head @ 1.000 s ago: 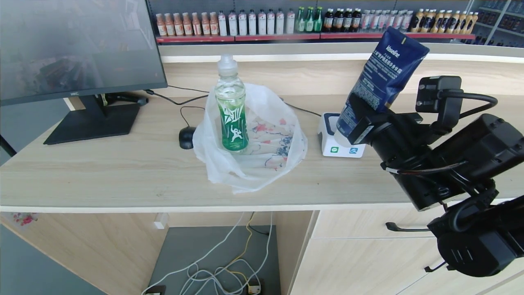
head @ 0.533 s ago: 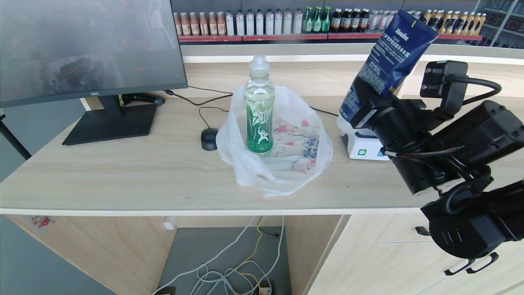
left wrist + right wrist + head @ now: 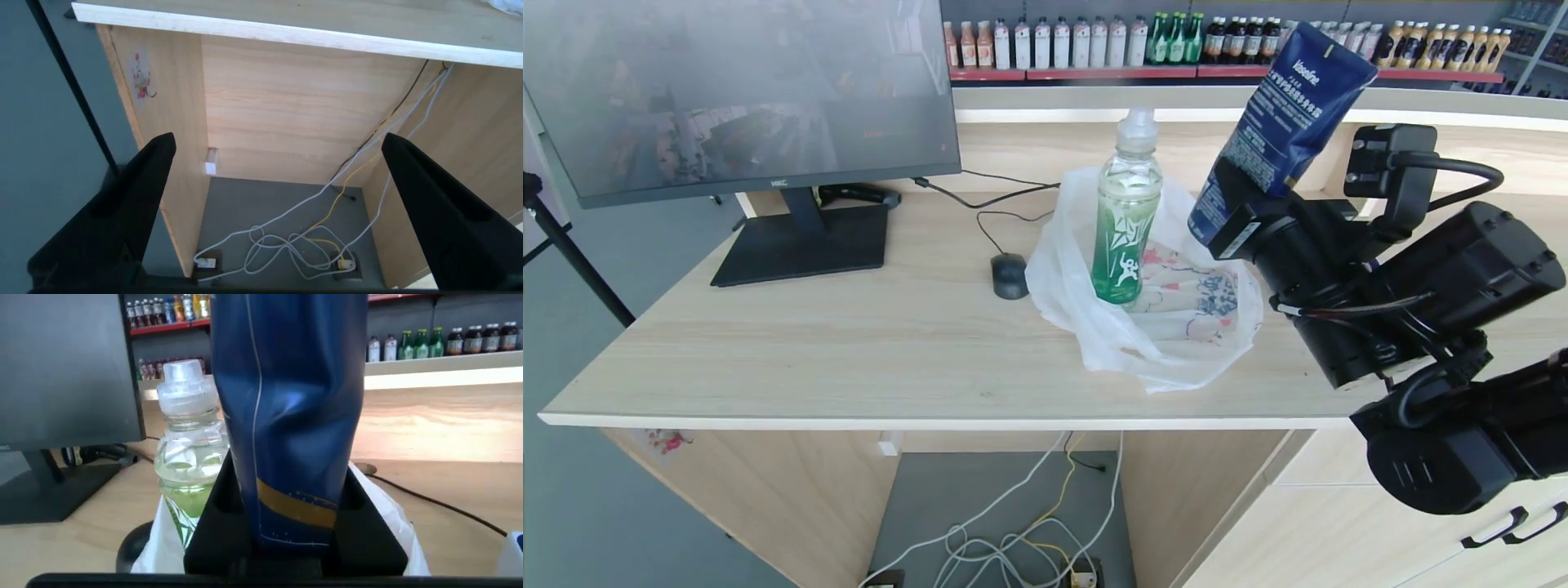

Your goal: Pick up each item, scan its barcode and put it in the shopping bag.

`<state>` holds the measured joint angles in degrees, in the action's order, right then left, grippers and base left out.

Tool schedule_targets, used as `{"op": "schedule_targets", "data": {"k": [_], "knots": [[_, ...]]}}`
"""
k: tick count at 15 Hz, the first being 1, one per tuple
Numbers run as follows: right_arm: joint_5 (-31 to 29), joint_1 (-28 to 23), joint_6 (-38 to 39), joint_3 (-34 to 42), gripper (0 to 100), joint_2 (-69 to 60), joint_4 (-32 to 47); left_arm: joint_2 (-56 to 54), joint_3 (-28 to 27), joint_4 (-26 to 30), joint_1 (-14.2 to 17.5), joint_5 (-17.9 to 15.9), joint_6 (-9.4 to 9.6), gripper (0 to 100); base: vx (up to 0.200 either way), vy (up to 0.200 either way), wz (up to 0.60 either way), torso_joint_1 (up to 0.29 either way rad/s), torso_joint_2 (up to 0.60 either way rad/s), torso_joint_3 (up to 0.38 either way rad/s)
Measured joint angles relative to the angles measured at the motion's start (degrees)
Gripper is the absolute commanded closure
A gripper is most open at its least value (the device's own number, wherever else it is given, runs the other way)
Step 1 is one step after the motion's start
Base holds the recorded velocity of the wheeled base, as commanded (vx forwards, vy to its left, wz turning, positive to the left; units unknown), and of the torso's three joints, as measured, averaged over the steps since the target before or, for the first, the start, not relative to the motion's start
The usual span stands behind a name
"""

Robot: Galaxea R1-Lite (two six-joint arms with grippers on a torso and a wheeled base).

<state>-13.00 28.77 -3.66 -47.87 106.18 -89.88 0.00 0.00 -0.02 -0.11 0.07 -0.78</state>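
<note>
A dark blue pouch (image 3: 1282,131) stands tilted in my right gripper (image 3: 1241,233), which is shut on its lower end. It hangs above the right side of the white shopping bag (image 3: 1168,327) on the wooden desk. A clear bottle with a green label (image 3: 1125,220) stands upright inside the bag, just left of the pouch. The right wrist view shows the pouch (image 3: 294,416) close up between the fingers, with the bottle (image 3: 189,465) and the bag (image 3: 392,514) behind it. My left gripper (image 3: 278,140) is open and holds nothing, low in front of the desk's underside.
A monitor (image 3: 743,90) stands at the desk's back left, and a black mouse (image 3: 1009,275) lies left of the bag. Loose cables (image 3: 286,245) lie on the floor under the desk. Drawer fronts with handles (image 3: 1503,523) are at the lower right. Shelves of bottles (image 3: 1176,41) line the back.
The head camera has turned, shifting the whole scene right. My right gripper has carried the pouch from over the white scanner box to above the bag's right side.
</note>
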Motion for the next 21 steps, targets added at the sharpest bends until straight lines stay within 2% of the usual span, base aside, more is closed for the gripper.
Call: {"op": "schedule_targets", "data": {"k": [6, 10, 21], "knots": [[-0.16, -1.51, 0.02, -3.91, 100, 4.01, -0.06, 0.0, 0.0, 0.02, -0.02, 0.0, 0.02, 0, 0.0, 0.0, 0.0, 0.0, 0.0, 0.0], [-0.22, -3.89, -0.22, -3.15, 100, 6.83, -0.02, 0.0, 0.0, 0.02, -0.05, 0.0, 0.02, 0, 0.0, 0.0, 0.0, 0.0, 0.0, 0.0], [0.0, -4.05, -0.26, -3.78, 100, 13.12, -0.04, 0.0, 0.0, 0.02, -0.05, 0.0, 0.0, 0, 0.0, 0.0, 0.0, 0.0, 0.0, 0.0]]}}
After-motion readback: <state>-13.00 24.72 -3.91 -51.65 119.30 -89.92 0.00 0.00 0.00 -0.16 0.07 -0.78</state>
